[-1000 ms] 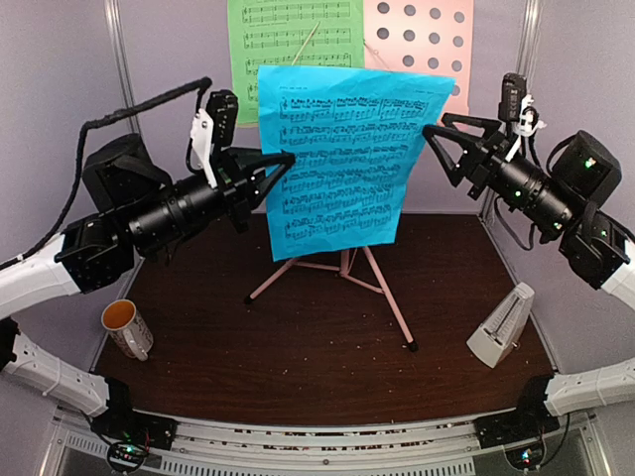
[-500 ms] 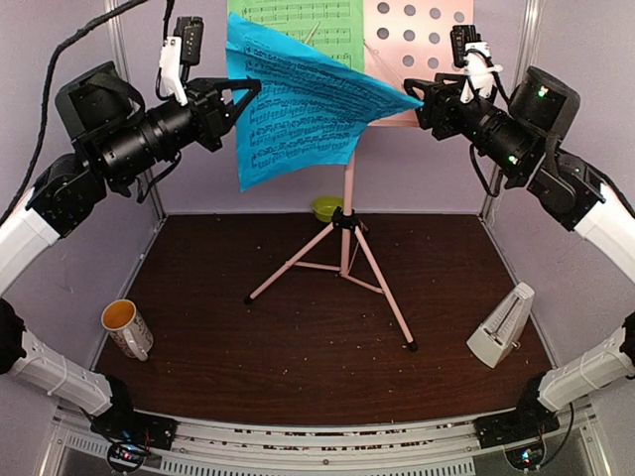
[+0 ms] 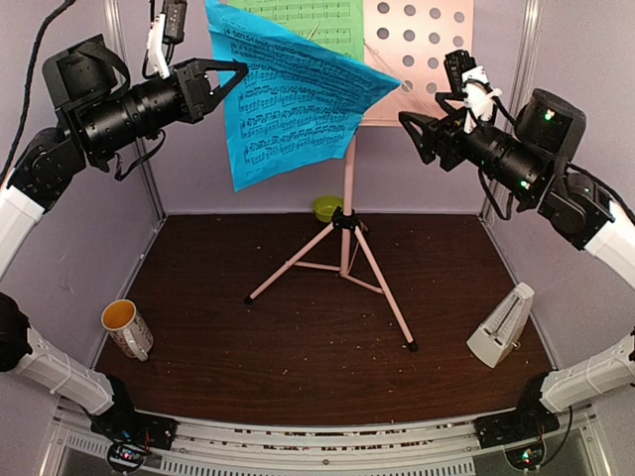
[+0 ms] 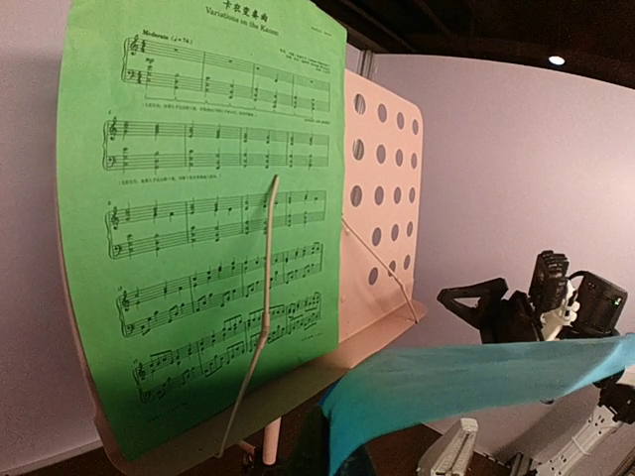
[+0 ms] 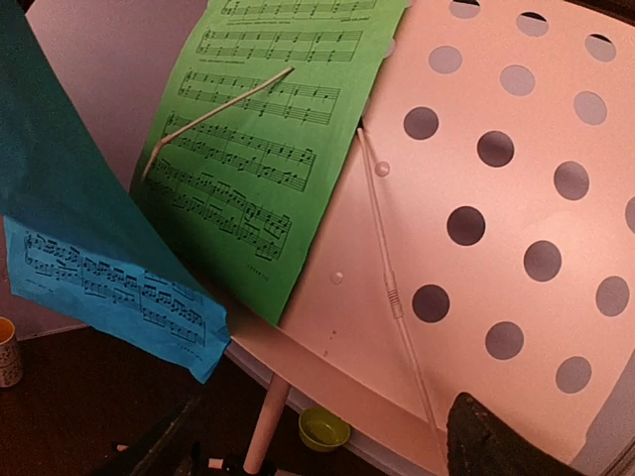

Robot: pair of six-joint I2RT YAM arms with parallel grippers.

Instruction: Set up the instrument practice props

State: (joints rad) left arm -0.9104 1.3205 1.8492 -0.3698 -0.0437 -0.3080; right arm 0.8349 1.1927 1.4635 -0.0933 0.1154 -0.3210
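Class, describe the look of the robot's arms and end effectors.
The left arm and right arm are black cylinders with white lower links. The left end effector and right end effector are black, triangular-fingered, with white camera brackets. A black cable trails off the left arm.

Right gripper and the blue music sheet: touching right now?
Apart. In the right wrist view the blue music sheet ends clear of the right gripper, whose fingers are spread wide.
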